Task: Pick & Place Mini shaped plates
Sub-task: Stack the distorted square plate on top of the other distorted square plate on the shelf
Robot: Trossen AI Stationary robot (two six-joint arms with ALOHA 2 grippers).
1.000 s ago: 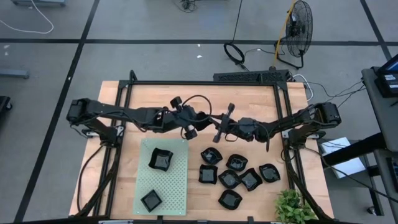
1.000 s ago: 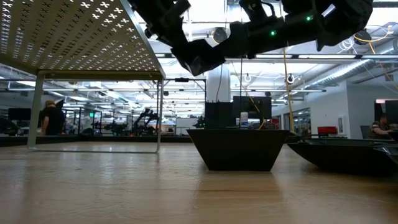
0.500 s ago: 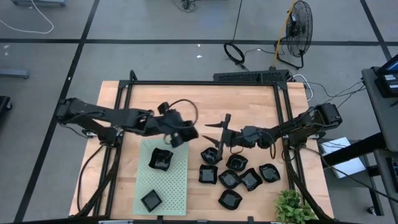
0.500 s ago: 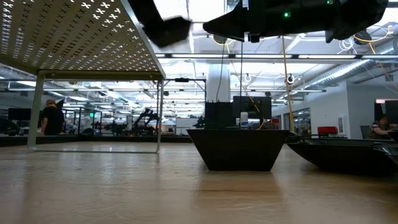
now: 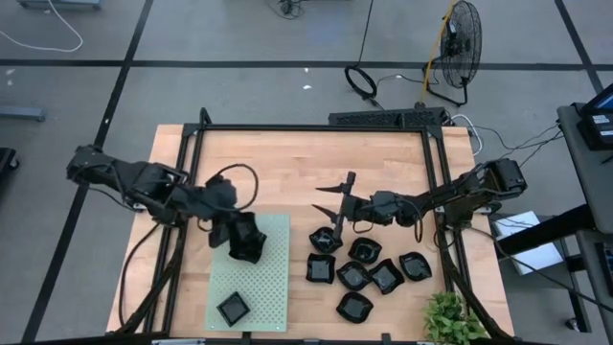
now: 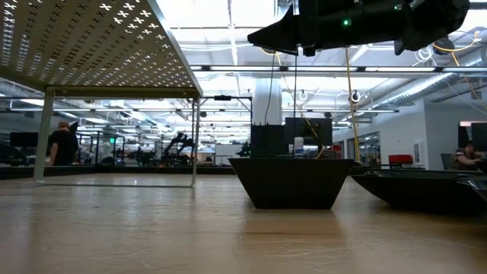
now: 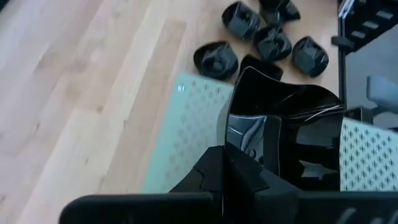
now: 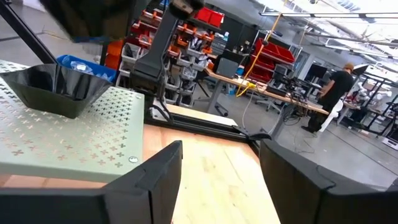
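My left gripper (image 5: 239, 233) is over the far part of the pale green perforated mat (image 5: 273, 287), shut on a black mini plate (image 7: 283, 134). Under it, another plate (image 8: 56, 87) rests base-down on the mat, and a third (image 5: 233, 308) sits at the mat's near end. My right gripper (image 8: 221, 180) hangs open above the table's middle (image 5: 330, 206), just beyond the far edge of the cluster of several loose plates (image 5: 364, 273) lying on the wood. Nothing is between its fingers. My left gripper pinches the plate by its rim wall (image 7: 231, 134) on the side nearest the wrist, between the two shut fingers. The fingers slant downward over the mat. The plate juts out ahead of them, tilted; whether it is clear of the plate under it I cannot tell.
The mat stands raised on thin legs (image 6: 42, 137) above the tabletop. A black frame (image 5: 436, 192) borders the table, and a green plant (image 5: 450, 321) stands at the near right corner. Bare wood (image 5: 287, 153) lies along the far side.
My left gripper has left the table's middle, where it met my right gripper, and swung toward the left and near edges to above the mat, tipping downward, still shut. My right gripper has opened and stayed nearly in place.
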